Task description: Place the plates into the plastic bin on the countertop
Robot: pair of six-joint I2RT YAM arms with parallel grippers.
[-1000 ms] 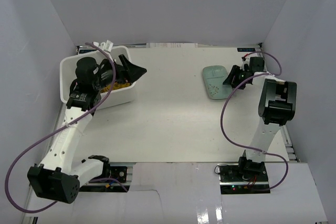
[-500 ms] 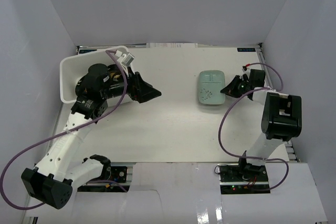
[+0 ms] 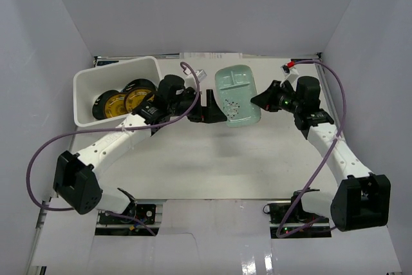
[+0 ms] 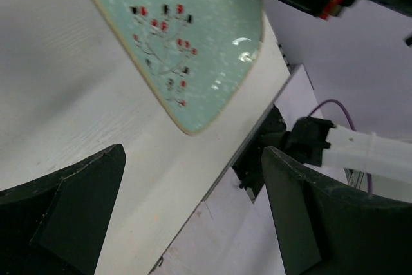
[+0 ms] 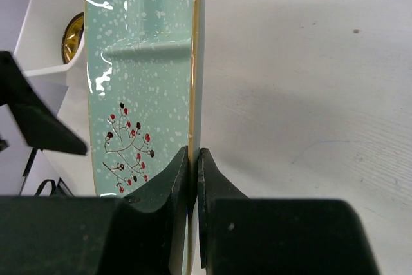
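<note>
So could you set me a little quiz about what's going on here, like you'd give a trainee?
1. True or false: the right tool is pinching the edge of the mint plate.
2. Pick one: the left tool is A) shut on a gold plate, B) open near the mint plate, C) down inside the plastic bin.
3. Fill the gap: the two gold plates sit in the ____.

Key: 1 true. 2 B. 3 plastic bin.
</note>
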